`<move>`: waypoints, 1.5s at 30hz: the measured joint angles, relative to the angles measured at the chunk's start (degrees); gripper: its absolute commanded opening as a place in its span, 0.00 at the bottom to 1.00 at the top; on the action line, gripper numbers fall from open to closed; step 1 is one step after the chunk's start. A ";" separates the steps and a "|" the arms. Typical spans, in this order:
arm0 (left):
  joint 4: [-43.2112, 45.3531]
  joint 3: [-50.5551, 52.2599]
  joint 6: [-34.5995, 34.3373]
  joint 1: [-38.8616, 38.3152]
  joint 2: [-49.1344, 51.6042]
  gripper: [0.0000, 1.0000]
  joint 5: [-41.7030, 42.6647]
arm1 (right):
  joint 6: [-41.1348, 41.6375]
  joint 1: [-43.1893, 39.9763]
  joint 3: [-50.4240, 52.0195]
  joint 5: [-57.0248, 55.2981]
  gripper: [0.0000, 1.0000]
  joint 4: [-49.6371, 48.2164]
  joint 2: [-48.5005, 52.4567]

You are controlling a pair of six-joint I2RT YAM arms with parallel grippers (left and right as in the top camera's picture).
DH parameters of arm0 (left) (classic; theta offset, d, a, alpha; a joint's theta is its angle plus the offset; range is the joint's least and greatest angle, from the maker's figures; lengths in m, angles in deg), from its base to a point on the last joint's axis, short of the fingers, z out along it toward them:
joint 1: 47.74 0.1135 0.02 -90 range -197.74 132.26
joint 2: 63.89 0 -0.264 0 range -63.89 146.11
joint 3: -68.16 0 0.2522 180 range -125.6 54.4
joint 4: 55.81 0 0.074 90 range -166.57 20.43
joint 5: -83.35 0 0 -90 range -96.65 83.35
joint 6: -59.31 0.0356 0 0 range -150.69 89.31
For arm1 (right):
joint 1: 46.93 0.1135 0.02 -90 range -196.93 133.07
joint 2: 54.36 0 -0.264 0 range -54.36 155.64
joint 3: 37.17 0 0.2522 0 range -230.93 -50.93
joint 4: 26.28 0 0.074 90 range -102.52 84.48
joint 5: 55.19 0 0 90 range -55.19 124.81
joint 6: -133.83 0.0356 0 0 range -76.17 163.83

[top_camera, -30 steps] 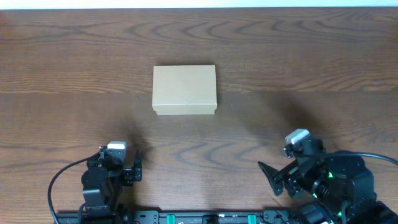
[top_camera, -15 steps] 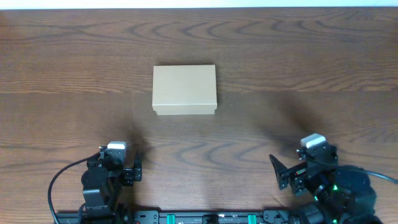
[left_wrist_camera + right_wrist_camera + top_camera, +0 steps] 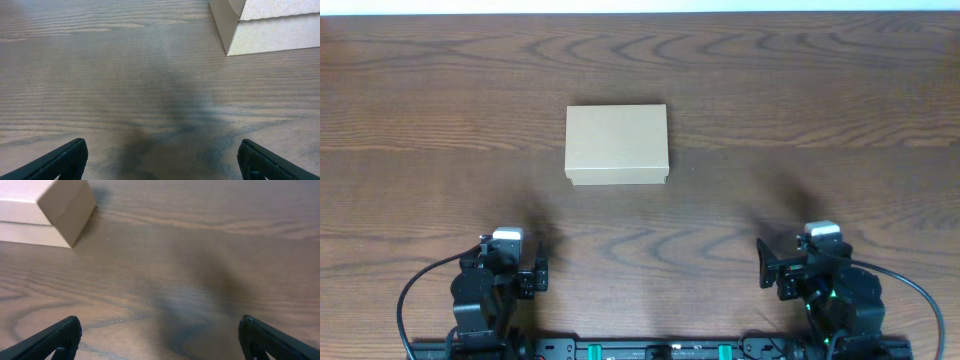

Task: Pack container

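The container [image 3: 617, 145] is a tan cardboard box with its flap lid shut, lying flat on the wooden table at centre. My left gripper [image 3: 510, 262] sits low at the near left, well short of the box, open and empty. In the left wrist view its jaws [image 3: 160, 162] stand wide apart over bare wood, with the container [image 3: 270, 25] at the upper right. My right gripper [image 3: 800, 265] sits at the near right, open and empty. In the right wrist view [image 3: 160, 340] the container [image 3: 55, 210] is at the upper left.
The brown wooden table [image 3: 820, 100] shows nothing but the box on it. Its far edge runs along the top of the overhead view. Black cables loop by both arm bases at the near edge.
My right arm has drawn back toward the near edge and settled lower, its gripper turning to face the far side. The left arm and the box have not moved.
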State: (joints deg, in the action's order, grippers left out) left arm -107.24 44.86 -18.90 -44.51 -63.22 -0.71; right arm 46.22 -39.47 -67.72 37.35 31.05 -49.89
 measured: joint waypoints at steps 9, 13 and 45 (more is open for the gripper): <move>0.02 0.00 0.00 0.00 0.00 0.96 0.00 | 1.73 -2.16 3.80 0.09 0.99 -0.15 -3.30; 0.00 0.00 0.00 0.00 0.00 0.96 0.00 | 1.90 -2.16 5.64 0.46 0.99 -0.15 -3.52; 0.00 0.00 0.00 0.00 0.00 0.95 0.00 | 1.99 -2.16 6.91 1.95 1.00 -0.42 -3.54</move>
State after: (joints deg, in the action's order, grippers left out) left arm -107.24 44.86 -18.90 -44.51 -63.22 -0.71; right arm 48.21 -41.63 -60.82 39.30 30.63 -53.43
